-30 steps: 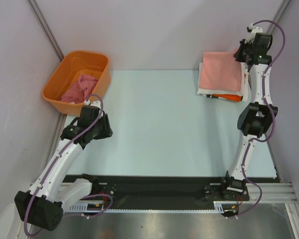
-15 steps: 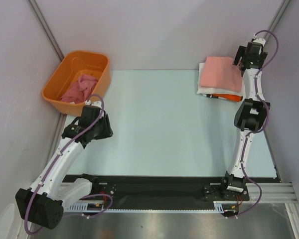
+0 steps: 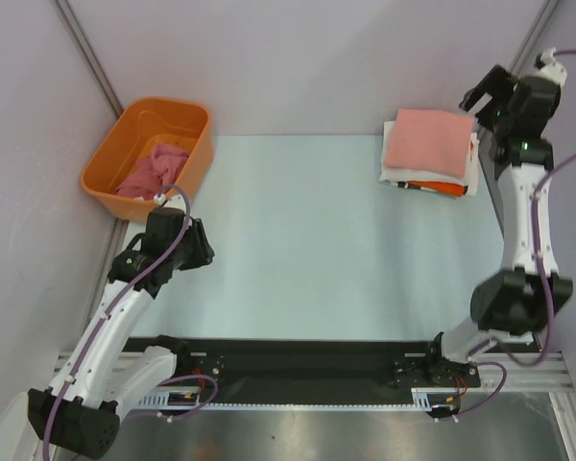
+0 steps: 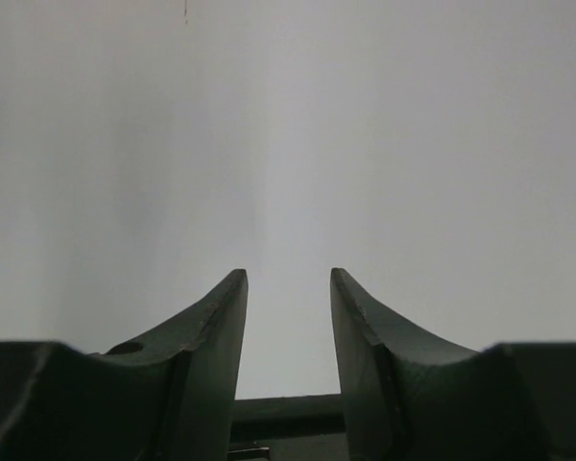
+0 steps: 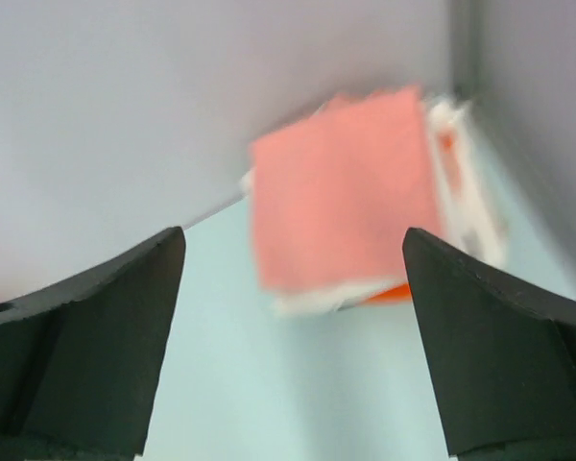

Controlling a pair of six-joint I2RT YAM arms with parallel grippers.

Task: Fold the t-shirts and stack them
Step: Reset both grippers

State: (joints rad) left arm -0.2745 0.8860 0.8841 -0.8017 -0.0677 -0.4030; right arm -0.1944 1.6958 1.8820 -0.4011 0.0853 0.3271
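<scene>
The rose-pink t-shirt (image 3: 154, 171) lies crumpled in the orange tub (image 3: 197, 120) at the far left corner of the desk (image 3: 307, 240), so the left arm (image 3: 125, 298) is nearer to it. The left fingers (image 4: 211, 336) are apart, hold nothing, and face the bare desk top. The right fingers (image 5: 86, 317) are wide apart and hold nothing. Just ahead of them the salmon-pink t-shirt (image 3: 422, 142) tops the folded pile (image 3: 396, 177) at the far right corner. No writing can be read.

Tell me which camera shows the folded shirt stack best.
The top external view: the stack is sharp, salmon-pink on top, white and orange below. The right wrist view shows it blurred; the left wrist view shows none of it.
</scene>
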